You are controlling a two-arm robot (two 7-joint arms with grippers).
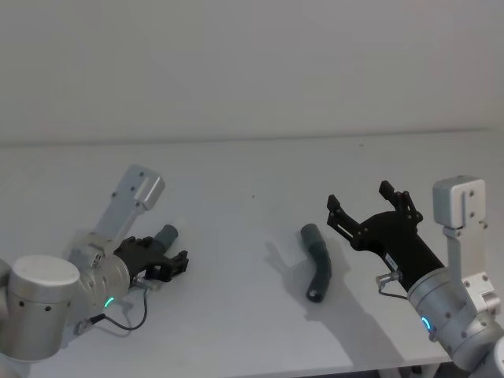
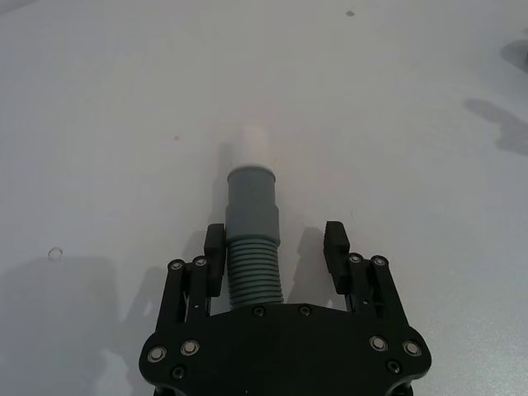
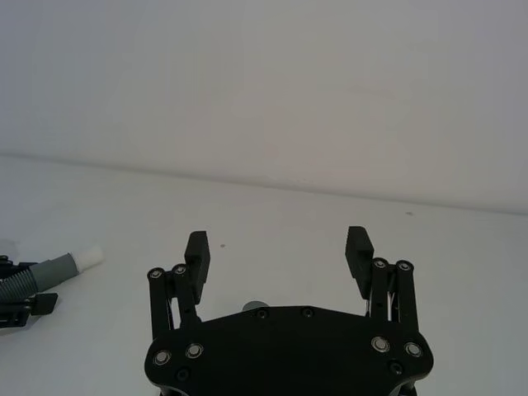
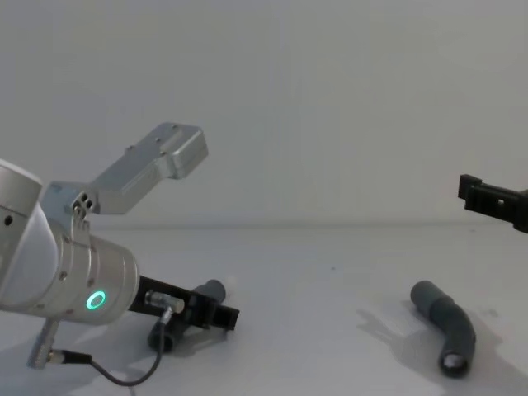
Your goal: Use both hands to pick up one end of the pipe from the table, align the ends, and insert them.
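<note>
One pipe piece lies on the white table at the left, its grey cuff and narrower white tip pointing away from my wrist. My left gripper is open and straddles its corrugated part, one finger close against it and a gap on the other side. In the head view this piece pokes out past the left gripper. The second, bent pipe piece lies alone at centre right. My right gripper is open with nothing between its fingers, hovering just right of that piece.
The table's far edge meets a plain white wall. A thin cable loops off my left wrist near the front edge. The two pipe pieces lie well apart, with bare table between them.
</note>
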